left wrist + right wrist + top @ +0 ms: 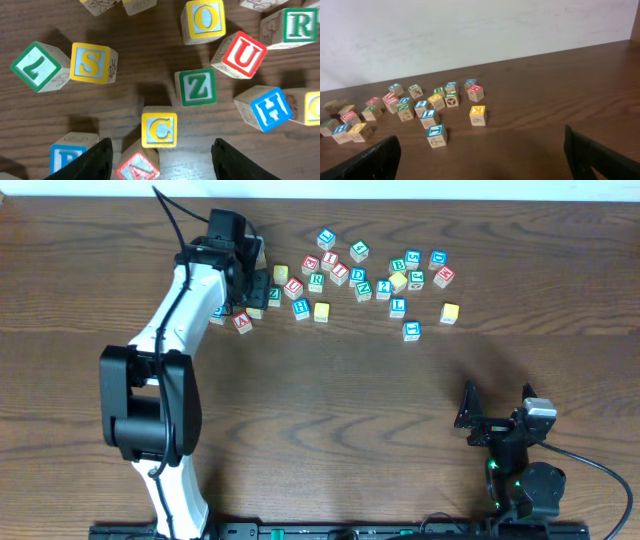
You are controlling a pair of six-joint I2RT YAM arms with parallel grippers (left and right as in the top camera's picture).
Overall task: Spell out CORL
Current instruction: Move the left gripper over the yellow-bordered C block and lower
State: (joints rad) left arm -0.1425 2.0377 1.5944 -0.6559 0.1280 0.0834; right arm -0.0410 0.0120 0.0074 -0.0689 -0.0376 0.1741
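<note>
Standing by the table, quick notes. The left gripper hangs over the left end of the cube scatter, roughly 11 o'clock on the overhead view. Its two dark fingers are spread, one on either side of the C cube. Bare wood shows in both gaps, so it pinches nothing.

Clock directions on the left wrist view, taken from the C cube:
- The C cube sits flat, yellow frame and pale letter facing up.
- The Z cube (green) is at 1 o'clock, near but apart.
- The O cube is farther out along 1 o'clock, yellow-framed, near the top edge.
- The U cube (red, tilted) is just beside the O cube.
- The R cube is at 2 o'clock in the far corner, green letter on white.
- The H cube (blue) is at 3 o'clock.
- The S cube is between 10 and 11 o'clock.
- The A cube (red) is at 7 o'clock, right against the C cube's lower edge; I cannot tell if they touch.

On the overhead view, what reads as the L cube (blue frame) lies close to other cubes. It is between 3 and 4 o'clock from the R cube, on the right half of the scatter.

The right gripper hangs between 3 and 4 o'clock over the table, far from every cube. Its fingers are spread wide at the edges of its own view, with nothing between them.
</note>
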